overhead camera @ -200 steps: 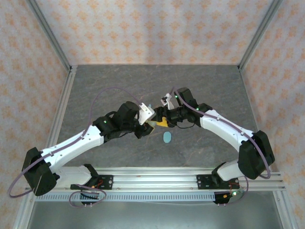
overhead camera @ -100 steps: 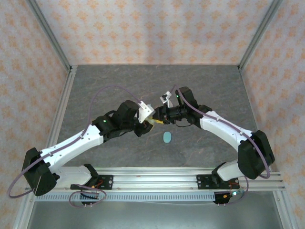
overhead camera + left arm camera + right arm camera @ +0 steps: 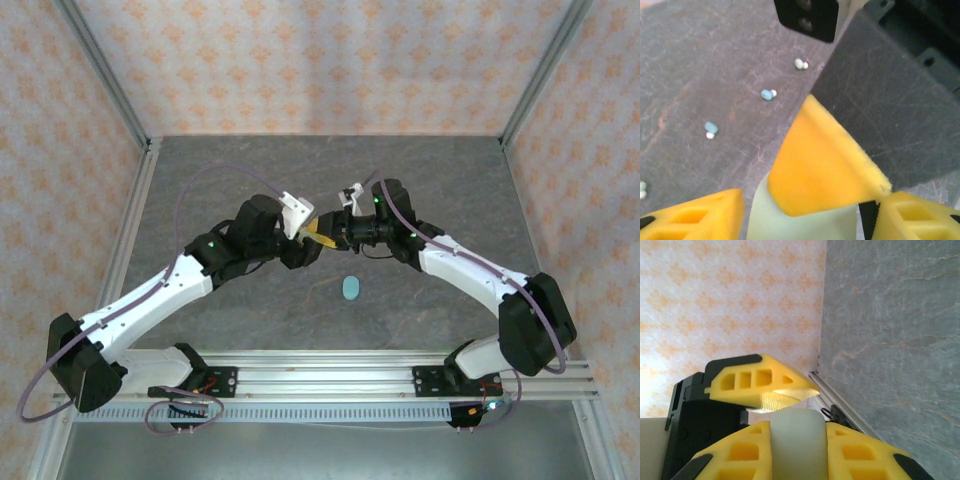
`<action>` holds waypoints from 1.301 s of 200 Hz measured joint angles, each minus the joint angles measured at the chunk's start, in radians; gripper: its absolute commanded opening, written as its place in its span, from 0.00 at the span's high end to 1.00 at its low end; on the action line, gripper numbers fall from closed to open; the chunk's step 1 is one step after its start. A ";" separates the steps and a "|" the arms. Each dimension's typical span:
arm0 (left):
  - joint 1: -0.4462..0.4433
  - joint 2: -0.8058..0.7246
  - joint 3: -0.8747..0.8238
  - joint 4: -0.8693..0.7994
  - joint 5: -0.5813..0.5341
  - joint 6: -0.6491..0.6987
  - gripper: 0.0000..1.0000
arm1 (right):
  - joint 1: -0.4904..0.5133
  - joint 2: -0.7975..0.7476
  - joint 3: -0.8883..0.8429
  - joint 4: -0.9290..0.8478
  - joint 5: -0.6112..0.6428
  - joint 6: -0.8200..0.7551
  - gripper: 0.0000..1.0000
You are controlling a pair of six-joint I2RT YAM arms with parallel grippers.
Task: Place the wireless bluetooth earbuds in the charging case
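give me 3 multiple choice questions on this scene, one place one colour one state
1. The teal case on the table lies: A near the middle; B against the far wall; C at the left edge.
2. The right gripper has fingers coloured: A black; B yellow; C white.
3. The right gripper is: A wide open; B shut on the pale case; C shut on nothing.
A, the top view shows it central; B, the wrist view shows yellow; B, the case sits pinched between its fingers.
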 measured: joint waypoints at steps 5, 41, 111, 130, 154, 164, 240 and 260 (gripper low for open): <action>0.007 0.000 0.005 0.001 0.001 -0.013 0.28 | -0.002 0.000 -0.005 0.017 0.005 0.020 0.86; 0.052 -0.005 0.044 0.003 0.001 -0.067 0.25 | -0.041 -0.013 -0.054 0.130 0.060 0.175 0.86; 0.134 -0.145 -0.064 0.216 0.191 -0.082 0.19 | -0.084 -0.094 -0.085 0.221 0.147 0.320 0.85; 0.147 -0.105 -0.063 0.280 0.258 -0.095 0.21 | -0.084 -0.105 -0.085 0.226 0.150 0.333 0.85; 0.147 -0.044 -0.063 0.334 0.324 -0.098 0.25 | -0.084 -0.111 -0.087 0.244 0.150 0.366 0.85; 0.147 -0.026 -0.063 0.352 0.342 -0.097 0.27 | -0.084 -0.116 -0.087 0.249 0.150 0.381 0.85; 0.147 0.044 -0.025 0.471 0.417 -0.089 0.57 | -0.085 -0.167 -0.079 0.239 0.122 0.407 0.85; 0.148 0.048 -0.013 0.471 0.423 -0.077 0.66 | -0.089 -0.173 -0.073 0.233 0.122 0.414 0.85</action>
